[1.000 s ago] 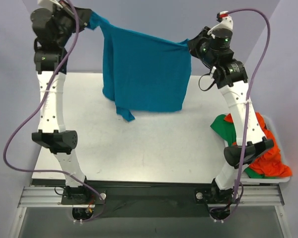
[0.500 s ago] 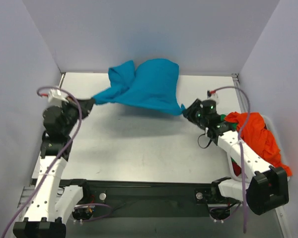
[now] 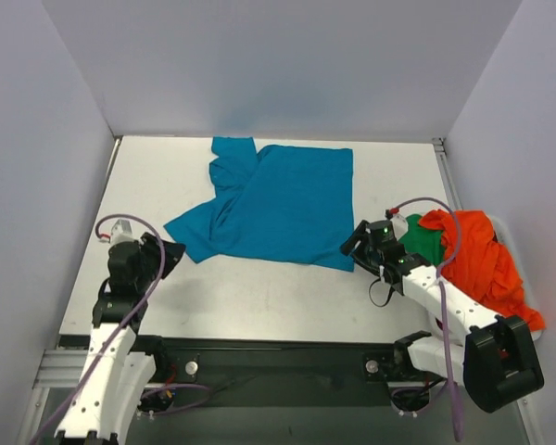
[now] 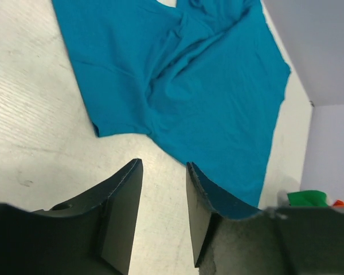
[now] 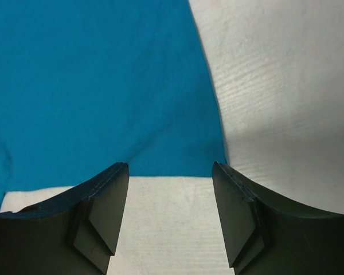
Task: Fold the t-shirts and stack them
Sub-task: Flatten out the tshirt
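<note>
At the left, my left gripper [image 3: 170,252] sat low over the pale, faintly grained table [image 3: 259,287]. Its dark wedge-shaped jaws were partly open with only bare tabletop between them, just short of the near sleeve. The teal t-shirt [image 3: 280,202] lay spread across the middle of the table, soft and matte. From overhead it read as a rough rectangle with its far-left sleeve bunched, while the left wrist camera showed shallow creases in the cloth. My right gripper [image 3: 354,245] stood wider open and empty at the shirt's near right corner, and its wrist camera showed the straight hem. Farthest right, an orange-red t-shirt [image 3: 482,260] lay crumpled against a green t-shirt [image 3: 424,243], clearest from overhead.
</note>
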Controlling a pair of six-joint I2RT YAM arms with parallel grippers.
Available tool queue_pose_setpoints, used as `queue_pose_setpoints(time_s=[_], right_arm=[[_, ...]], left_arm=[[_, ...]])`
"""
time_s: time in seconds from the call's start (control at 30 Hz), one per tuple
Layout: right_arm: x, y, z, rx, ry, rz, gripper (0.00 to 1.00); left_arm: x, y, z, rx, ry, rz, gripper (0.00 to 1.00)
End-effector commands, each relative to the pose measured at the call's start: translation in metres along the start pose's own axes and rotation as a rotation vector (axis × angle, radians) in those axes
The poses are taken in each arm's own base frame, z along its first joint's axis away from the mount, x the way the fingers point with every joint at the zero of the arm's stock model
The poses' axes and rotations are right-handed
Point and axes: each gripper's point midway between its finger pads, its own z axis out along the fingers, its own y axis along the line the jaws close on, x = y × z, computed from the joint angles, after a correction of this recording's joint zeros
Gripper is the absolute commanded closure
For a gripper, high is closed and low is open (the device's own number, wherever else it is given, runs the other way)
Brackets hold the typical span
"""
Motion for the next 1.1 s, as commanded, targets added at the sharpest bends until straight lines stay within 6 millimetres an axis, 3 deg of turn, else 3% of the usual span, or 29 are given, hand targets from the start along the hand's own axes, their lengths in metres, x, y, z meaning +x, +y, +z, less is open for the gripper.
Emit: queue_pose_setpoints(time_s=[0.0,0.17,0.23,0.4,0.6,0.7,0.8,0.93,1.07], right_arm=[[-0.034,0.001,-0.007,0.092,-0.092,-0.032,0.40],[-0.025,-0.006,-0.003,0.157,-0.035,-0.030,0.42],[-0.022,-0.009,-0.001,0.166,-0.025,-0.028,0.41],[-0.009,-0.004,0.005,0.146,0.025,-0.043,0.41],[0.007,-0.013,0.008,0.196,0.089,-0.079,0.36],[0.014,-0.020,0.009,0.217,0.106,-0.079,0.36],[0.016,-0.026,0.012,0.242,0.111,-0.078,0.36],[0.016,-0.031,0.017,0.272,0.111,-0.084,0.36],[0.017,-0.034,0.021,0.293,0.120,-0.085,0.37]], left_arm=[[-0.024,-0.008,0.020,-0.060,-0.038,0.036,0.55],[-0.042,-0.018,0.050,-0.119,-0.044,0.033,0.58],[-0.037,-0.012,0.068,-0.160,-0.016,0.037,0.62],[-0.015,-0.019,0.107,-0.190,0.045,0.075,0.63],[-0.018,-0.001,0.116,-0.341,0.013,0.135,0.67],[-0.023,0.015,0.115,-0.423,-0.018,0.157,0.55],[-0.021,0.026,0.125,-0.470,0.000,0.177,0.48],[-0.023,0.028,0.144,-0.512,0.021,0.204,0.45],[-0.015,0.048,0.153,-0.604,0.059,0.226,0.46]])
